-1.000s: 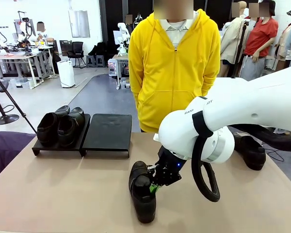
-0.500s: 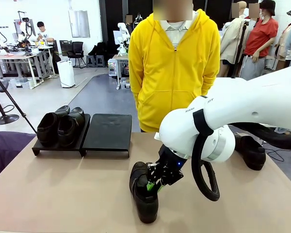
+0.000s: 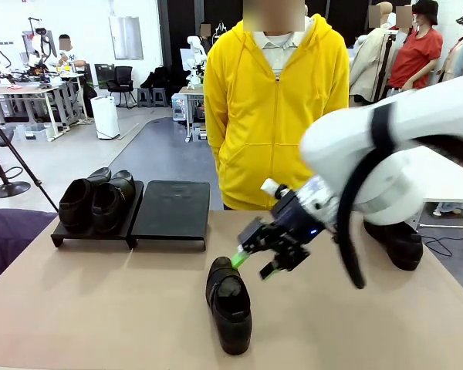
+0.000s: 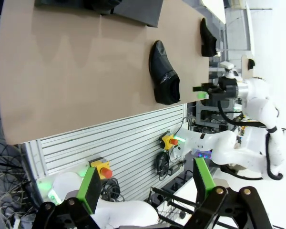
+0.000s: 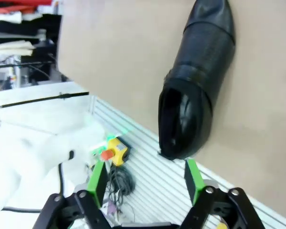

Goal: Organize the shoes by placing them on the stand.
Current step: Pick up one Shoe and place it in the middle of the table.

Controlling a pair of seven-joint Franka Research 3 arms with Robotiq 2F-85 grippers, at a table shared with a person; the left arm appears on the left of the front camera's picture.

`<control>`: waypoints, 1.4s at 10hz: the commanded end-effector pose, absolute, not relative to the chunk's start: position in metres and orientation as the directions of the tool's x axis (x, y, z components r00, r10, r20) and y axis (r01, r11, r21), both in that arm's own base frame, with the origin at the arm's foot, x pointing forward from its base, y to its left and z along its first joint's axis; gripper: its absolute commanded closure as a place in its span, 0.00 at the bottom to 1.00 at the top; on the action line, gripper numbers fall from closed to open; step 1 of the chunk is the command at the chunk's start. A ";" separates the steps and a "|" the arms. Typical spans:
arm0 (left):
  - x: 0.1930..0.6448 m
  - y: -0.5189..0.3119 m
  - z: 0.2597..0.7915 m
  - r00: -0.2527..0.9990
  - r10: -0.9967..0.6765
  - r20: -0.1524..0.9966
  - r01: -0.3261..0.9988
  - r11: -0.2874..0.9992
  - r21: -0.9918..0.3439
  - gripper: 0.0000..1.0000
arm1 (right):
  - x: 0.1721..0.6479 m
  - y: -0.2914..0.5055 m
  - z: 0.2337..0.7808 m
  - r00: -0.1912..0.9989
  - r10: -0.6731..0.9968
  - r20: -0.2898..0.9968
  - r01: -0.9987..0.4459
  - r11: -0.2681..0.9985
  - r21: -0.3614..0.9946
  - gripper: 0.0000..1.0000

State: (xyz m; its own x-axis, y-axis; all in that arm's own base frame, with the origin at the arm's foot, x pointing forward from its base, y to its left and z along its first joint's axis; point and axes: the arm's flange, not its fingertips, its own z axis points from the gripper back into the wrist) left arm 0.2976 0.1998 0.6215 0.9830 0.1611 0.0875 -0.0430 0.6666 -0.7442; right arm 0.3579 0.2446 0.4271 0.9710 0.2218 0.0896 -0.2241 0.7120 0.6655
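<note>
One black shoe (image 3: 228,304) lies alone on the tan table (image 3: 100,308), toe toward the far edge, also seen as the shoe (image 5: 195,81) and the shoe (image 4: 163,74). My right gripper (image 3: 253,265) hovers open just above and right of it, holding nothing, its green pads (image 5: 96,181) spread wide. Two shoes (image 3: 96,202) sit side by side on the left panel of the black stand (image 3: 170,212); its right panel is bare. Another shoe (image 3: 400,243) lies at the table's right, partly behind my right arm. My left gripper (image 4: 145,183) is open, well off the table's front edge.
A person in a yellow hoodie (image 3: 274,100) stands at the far edge, hands behind the back. My bulky right arm (image 3: 386,154) reaches in over the right half of the table. Bare tabletop lies between the loose shoe and the stand.
My right gripper opened, let go of the shoe and rose up and to the right. The shoe stays lying on the table.
</note>
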 end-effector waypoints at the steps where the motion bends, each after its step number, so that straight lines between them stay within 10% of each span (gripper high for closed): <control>1: 0.294 0.199 0.621 0.984 0.158 0.082 -0.047 0.674 -0.737 0.00 | 0.322 0.180 0.470 0.949 0.287 0.132 -0.303 0.712 0.634 0.00; 4: 0.294 0.199 0.621 0.984 0.158 0.082 -0.047 0.674 -0.737 0.00 | 0.280 0.071 0.540 0.918 0.377 0.120 -0.359 0.665 0.655 0.00; 9: 0.294 0.199 0.621 0.984 0.158 0.082 -0.047 0.674 -0.737 0.00 | 0.232 -0.107 0.559 0.974 0.065 0.219 -0.204 0.680 0.704 0.00; 14: 0.294 0.199 0.621 0.984 0.158 0.082 -0.047 0.674 -0.737 0.00 | 0.221 -0.142 0.550 0.975 -0.017 0.220 -0.156 0.652 0.742 0.00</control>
State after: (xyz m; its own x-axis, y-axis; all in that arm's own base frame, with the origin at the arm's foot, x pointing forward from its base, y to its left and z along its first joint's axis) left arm 0.2974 0.2000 0.6217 0.9829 0.1617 0.0879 -0.0431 0.6667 -0.7441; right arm 0.2287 -0.1493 0.5373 0.9769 -0.0513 0.2073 -0.1223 0.6615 0.7399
